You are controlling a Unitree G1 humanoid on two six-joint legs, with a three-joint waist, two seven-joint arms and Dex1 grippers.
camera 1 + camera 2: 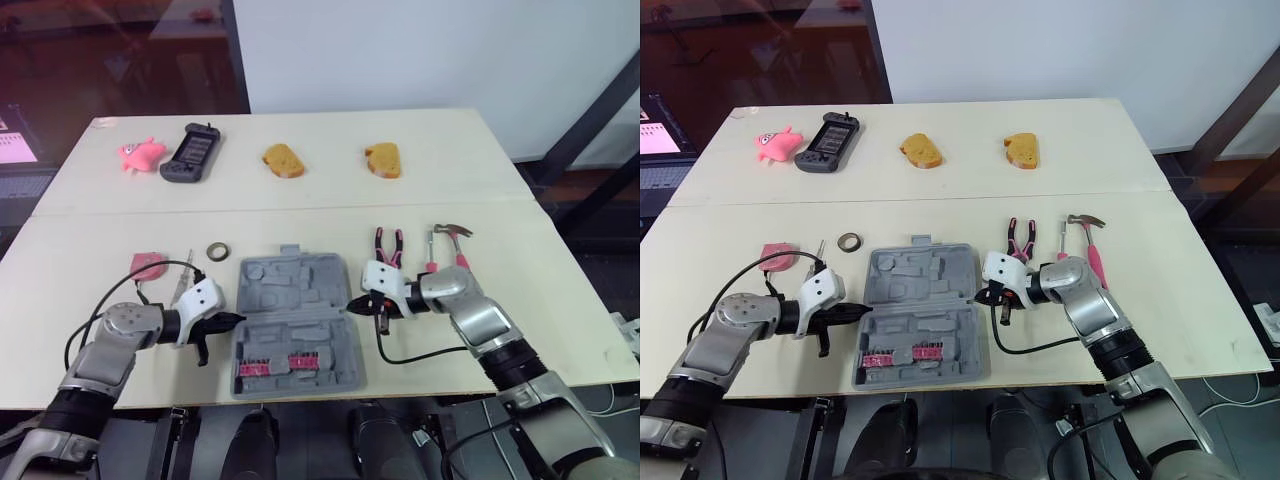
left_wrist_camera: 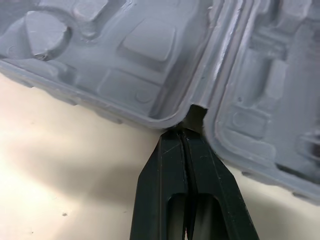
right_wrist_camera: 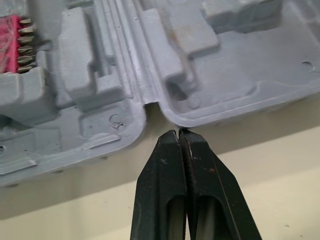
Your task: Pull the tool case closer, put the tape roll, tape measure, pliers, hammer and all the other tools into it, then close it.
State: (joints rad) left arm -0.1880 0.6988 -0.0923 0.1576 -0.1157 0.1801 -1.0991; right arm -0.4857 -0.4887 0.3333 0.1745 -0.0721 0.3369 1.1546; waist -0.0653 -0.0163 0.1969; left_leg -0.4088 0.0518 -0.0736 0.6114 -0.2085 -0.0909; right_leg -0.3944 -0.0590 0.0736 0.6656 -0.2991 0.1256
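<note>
Well, nearest the table's (image 1: 560, 330) front edge lies the tool case (image 1: 300, 290), grey, opened flat, with a pink strip of bits (image 1: 272, 367) in its near half. The case sits between the two arms. The left gripper (image 1: 237, 320) has its black fingers pressed together, tips in the hinge notch on the case's left side. The right gripper (image 1: 352, 304) has its fingers together too, tips right at the matching notch on the right side (touching or a hair off, I cannot tell).

A black cable (image 1: 420, 352) loops on the wood beside the right arm.

Just beyond the case, on the left, are the pink tape measure (image 1: 148, 265), a slim tool (image 1: 188, 268) and the tape roll (image 1: 218, 249). On the right are the pliers (image 1: 388, 245), a small red-handled tool (image 1: 431, 255) and the hammer (image 1: 455, 240), close behind the right wrist.

Bare tabletop runs across the middle. Along the far side lie a pink toy (image 1: 140, 155), a dark handheld device (image 1: 192, 152) with markings too small to read, and two bread pieces (image 1: 283, 160) (image 1: 383, 160), all well apart from the case.
</note>
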